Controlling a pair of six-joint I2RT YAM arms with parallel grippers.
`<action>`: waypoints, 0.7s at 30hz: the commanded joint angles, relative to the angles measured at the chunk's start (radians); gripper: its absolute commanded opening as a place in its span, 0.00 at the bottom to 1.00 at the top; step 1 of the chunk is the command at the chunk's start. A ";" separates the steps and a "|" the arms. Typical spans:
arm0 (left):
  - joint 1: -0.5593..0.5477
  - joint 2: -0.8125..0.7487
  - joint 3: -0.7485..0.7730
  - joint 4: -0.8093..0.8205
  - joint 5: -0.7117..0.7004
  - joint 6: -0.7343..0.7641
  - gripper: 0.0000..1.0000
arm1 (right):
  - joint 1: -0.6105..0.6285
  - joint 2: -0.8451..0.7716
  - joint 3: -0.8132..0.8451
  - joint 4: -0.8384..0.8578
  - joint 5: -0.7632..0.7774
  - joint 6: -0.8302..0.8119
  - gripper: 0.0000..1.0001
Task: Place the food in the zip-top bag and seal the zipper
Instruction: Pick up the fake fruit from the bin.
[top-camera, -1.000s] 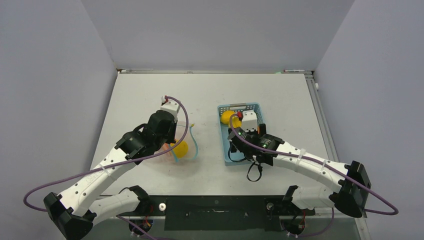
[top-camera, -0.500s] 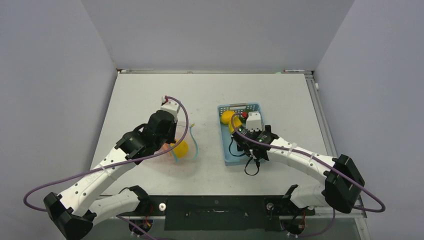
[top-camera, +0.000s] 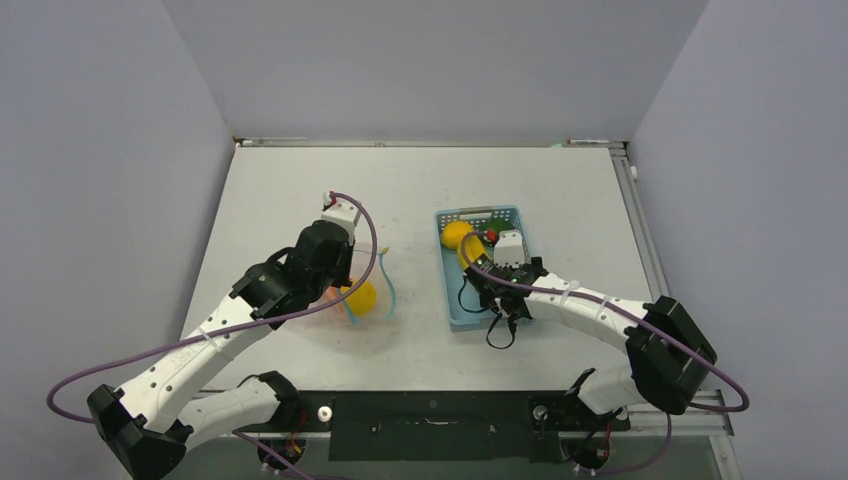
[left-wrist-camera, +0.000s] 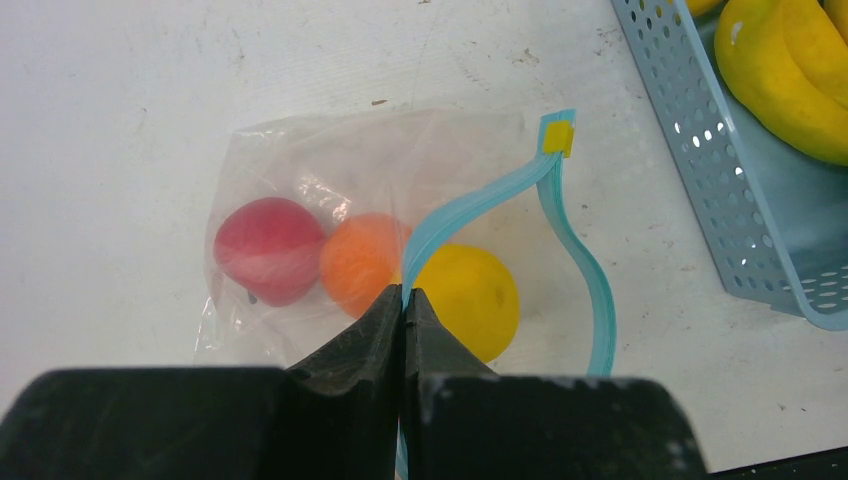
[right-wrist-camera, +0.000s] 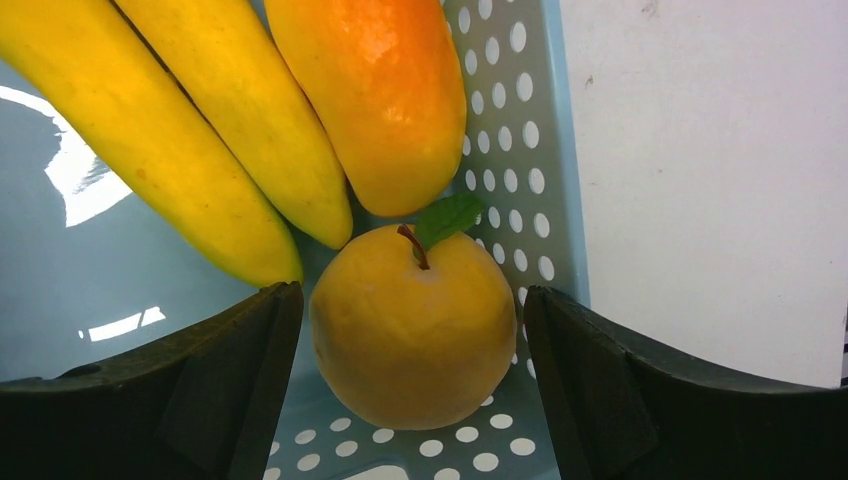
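Note:
The clear zip-top bag (left-wrist-camera: 300, 160) lies on the table with a red apple (left-wrist-camera: 262, 250), an orange (left-wrist-camera: 358, 262) and a yellow fruit (left-wrist-camera: 472, 298) inside. Its teal zipper (left-wrist-camera: 480, 195) stands apart in a loop, mouth open. My left gripper (left-wrist-camera: 405, 298) is shut on the near zipper strip. In the right wrist view a round yellow-orange fruit (right-wrist-camera: 412, 330) with a green leaf sits in the basket corner between the jaws of my right gripper (right-wrist-camera: 410, 300), which is open; both fingers stand clear of it. Yellow bananas (right-wrist-camera: 190, 130) and a mango (right-wrist-camera: 375, 90) lie just beyond.
The light-blue perforated basket (top-camera: 478, 213) stands right of the bag (top-camera: 365, 297), its wall (right-wrist-camera: 510, 130) close beside the right finger. A purple cable loops over the left arm. Bare white table lies behind both.
The right arm has shifted its wrist towards the near part of the basket, its elbow swinging in. The left arm and the bag have not moved.

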 joint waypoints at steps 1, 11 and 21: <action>-0.005 0.001 0.013 0.035 0.000 0.000 0.00 | -0.015 0.019 -0.015 0.041 0.005 0.013 0.81; -0.006 -0.002 0.012 0.034 0.000 0.000 0.00 | -0.018 -0.001 -0.002 0.040 -0.002 0.006 0.43; -0.006 -0.004 0.013 0.034 0.000 0.000 0.00 | 0.008 -0.132 0.119 -0.007 -0.030 -0.029 0.37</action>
